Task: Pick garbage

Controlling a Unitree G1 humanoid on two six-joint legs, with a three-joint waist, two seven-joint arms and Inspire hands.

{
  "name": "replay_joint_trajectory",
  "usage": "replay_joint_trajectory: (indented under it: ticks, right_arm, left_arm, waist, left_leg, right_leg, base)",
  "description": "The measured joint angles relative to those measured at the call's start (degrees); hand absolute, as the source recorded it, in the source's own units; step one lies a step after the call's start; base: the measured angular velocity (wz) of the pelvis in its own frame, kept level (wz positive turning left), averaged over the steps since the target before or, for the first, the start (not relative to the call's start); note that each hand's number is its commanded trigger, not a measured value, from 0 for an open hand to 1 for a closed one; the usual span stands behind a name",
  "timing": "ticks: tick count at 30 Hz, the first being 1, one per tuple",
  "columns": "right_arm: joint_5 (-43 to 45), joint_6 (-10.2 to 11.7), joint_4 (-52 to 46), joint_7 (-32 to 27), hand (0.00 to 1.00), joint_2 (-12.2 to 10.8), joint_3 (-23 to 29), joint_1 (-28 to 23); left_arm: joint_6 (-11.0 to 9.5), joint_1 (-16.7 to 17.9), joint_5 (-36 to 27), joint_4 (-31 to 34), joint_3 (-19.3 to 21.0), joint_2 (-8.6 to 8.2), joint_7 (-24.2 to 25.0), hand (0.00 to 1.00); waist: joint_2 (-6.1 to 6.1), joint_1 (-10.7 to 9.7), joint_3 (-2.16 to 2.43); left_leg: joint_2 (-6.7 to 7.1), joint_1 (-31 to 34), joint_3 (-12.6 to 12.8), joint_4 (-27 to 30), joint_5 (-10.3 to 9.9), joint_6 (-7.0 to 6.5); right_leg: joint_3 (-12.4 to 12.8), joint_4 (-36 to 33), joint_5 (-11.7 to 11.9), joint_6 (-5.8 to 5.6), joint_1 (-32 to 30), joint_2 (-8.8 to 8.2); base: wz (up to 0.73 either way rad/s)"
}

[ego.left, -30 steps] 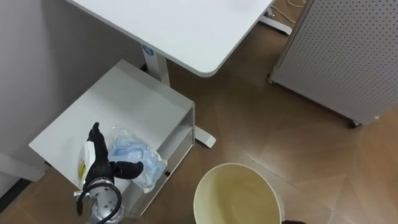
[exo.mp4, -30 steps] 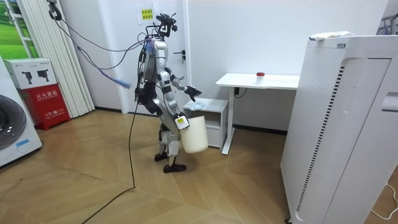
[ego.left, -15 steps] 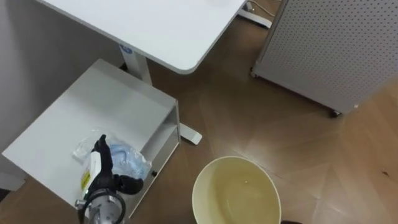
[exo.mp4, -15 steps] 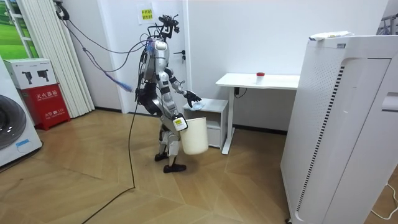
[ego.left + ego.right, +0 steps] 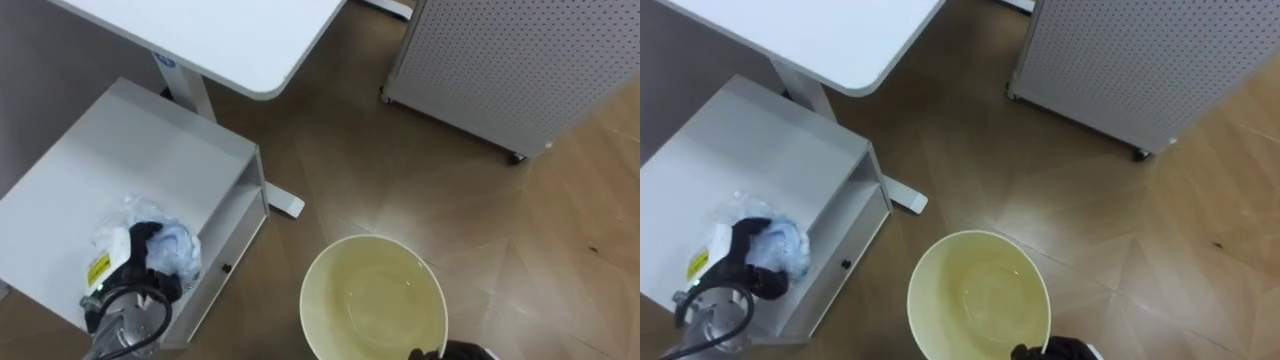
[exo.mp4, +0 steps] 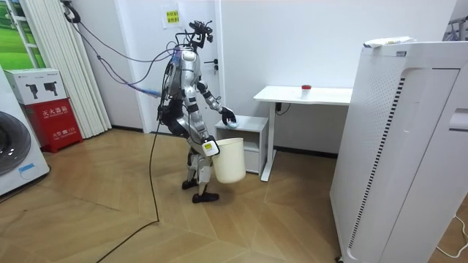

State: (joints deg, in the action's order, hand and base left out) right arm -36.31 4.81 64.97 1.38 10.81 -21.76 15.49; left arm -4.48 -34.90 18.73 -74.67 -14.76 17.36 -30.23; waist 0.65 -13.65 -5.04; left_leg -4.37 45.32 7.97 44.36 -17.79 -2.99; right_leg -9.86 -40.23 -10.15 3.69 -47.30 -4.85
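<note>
The garbage, a crumpled clear plastic bag with blue stuff inside (image 5: 178, 246), lies on top of a low white cabinet (image 5: 120, 165). My left hand (image 5: 143, 252) rests on it with its fingers curled into the plastic. A cream bucket (image 5: 372, 241) hangs below and to the right, open side up and with nothing in it. Dark fingers of my right hand (image 5: 447, 352) hook over its near rim. In the room view I stand bent toward the cabinet (image 6: 245, 124), left hand (image 6: 229, 116) on its top, the bucket (image 6: 229, 159) at my hip.
A white desk (image 5: 225, 35) stands over the cabinet's far side, its leg and foot (image 5: 285, 205) on the wooden floor. A perforated white panel on casters (image 5: 520, 70) stands at the right. The room view adds a tall white appliance (image 6: 398, 146) and a washing machine (image 6: 18, 153).
My left hand's fingers, straight over the bag a second ago, have curled down into it. The whole eye view has shifted, so the camera moved; the bucket stays in my right hand.
</note>
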Motion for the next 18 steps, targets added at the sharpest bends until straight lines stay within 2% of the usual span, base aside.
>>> replay_joint_trajectory:
  ticks: [9, 14, 18]
  right_arm:
    - [-1.62, -0.78, -0.65, 0.03, 1.00, 0.01, 0.16, 0.00]
    - [-2.02, -1.13, -0.64, -0.03, 1.00, 0.13, 0.06, -0.04]
    - [-3.63, -1.19, -0.48, 0.05, 1.00, 0.16, -0.07, -0.04]
  left_arm:
    - [1.27, 0.52, 2.76, -0.06, -0.16, -0.23, 0.83, 1.00]
    - [2.53, 0.41, 6.77, -0.05, -1.44, -0.26, 0.82, 1.00]
    - [2.90, 0.81, 6.87, -0.06, -2.48, -0.51, 0.59, 1.00]
  waist:
    - [-0.04, 0.01, 0.02]
    - [0.07, 0.13, 0.09]
    - [0.11, 0.47, 0.12]
  left_leg:
    - [-0.21, 1.01, -0.08, 1.13, -0.39, -0.04]
    - [-0.22, 1.05, -0.14, 1.14, -0.39, -0.05]
    - [-0.09, 0.65, -0.10, 0.84, -0.34, -0.03]
  right_leg:
    - [-0.07, -0.62, -0.12, -0.03, -0.88, 0.05]
    - [-0.26, -0.50, -0.09, -0.01, -0.83, 0.00]
    - [-0.11, -0.42, -0.07, -0.01, -0.56, -0.02]
  base:
    - [0.00]
    - [0.00]
    - [0.00]
